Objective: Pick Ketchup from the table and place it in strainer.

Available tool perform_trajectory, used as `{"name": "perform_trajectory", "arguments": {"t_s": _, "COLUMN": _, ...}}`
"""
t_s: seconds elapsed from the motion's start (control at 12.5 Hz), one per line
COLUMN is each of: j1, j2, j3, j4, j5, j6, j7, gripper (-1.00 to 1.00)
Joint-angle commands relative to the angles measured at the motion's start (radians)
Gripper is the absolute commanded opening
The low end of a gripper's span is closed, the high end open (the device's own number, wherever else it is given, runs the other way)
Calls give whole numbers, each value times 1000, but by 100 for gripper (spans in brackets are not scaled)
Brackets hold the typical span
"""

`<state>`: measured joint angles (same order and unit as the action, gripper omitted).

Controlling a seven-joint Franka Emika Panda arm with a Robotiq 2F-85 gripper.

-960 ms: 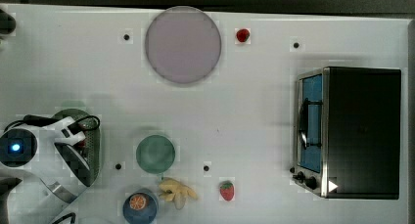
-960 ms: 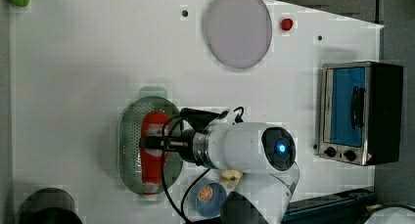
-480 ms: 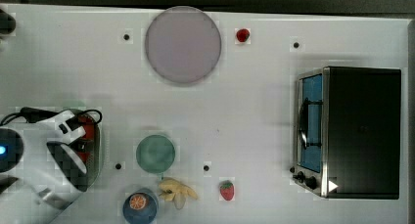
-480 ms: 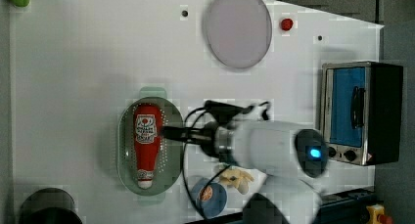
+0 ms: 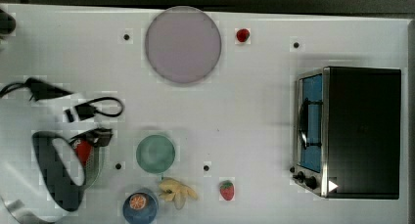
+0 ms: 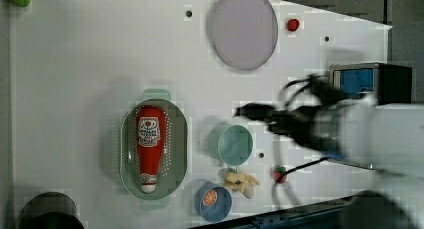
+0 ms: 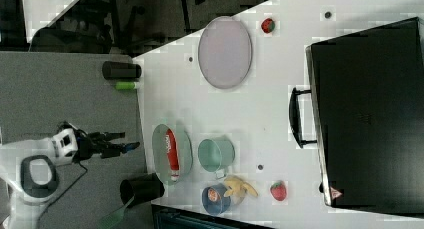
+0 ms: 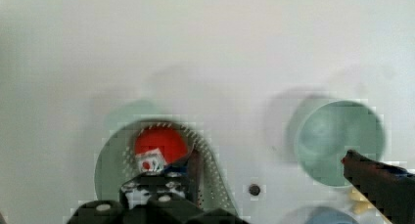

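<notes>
Nearest us in the wrist view, our fingers (image 8: pixel 372 177) are spread wide and released, with nothing between them. Past them the Ketchup (image 6: pixel 148 148) lies flat inside the strainer (image 6: pixel 177 144), its long axis running along the strainer's length, cap toward the left view's bottom, label up. Our gripper (image 6: pixel 250 110) hangs in the air, well apart from it, off toward the left view's right, above the table (image 6: pixel 90 64) near the teal bowl (image 6: pixel 235 145). We judge the placing done: the bottle rests in the basket, so what remains is only to draw clear without brushing the bowl. Farther off sit the grey-lilac plate (image 6: pixel 244 28) and the toaster oven (image 5: pixel 359 131).
</notes>
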<state>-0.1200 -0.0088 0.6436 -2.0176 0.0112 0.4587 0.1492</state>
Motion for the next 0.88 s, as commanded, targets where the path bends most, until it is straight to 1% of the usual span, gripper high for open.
{"name": "perform_trajectory", "arguments": {"t_s": 0.08, "j1": -88, "j2": -40, "j3": -106, "j4": 102, "j5": 52, "j6": -95, "j7": 7, "gripper": 100}}
{"name": "perform_trajectory", "arguments": {"t_s": 0.32, "j1": -101, "j2": -84, "j3": -223, "j4": 181, "j5": 52, "j6": -267, "j7": -38, "gripper": 100}}
{"name": "perform_trajectory", "arguments": {"t_s": 0.48, "j1": -104, "j2": -86, "j3": -297, "j4": 246, "j5": 51, "j6": -370, "j7": -58, "gripper": 100}}
{"name": "perform_trajectory", "arguments": {"t_s": 0.64, "j1": -105, "j2": -78, "j3": -372, "j4": 304, "j5": 50, "j6": -402, "j7": -116, "gripper": 100}}
{"name": "perform_trajectory", "arguments": {"t_s": 0.88, "j1": -106, "j2": -47, "j3": -445, "j4": 327, "j5": 5, "j6": -404, "j7": -148, "gripper": 100}}
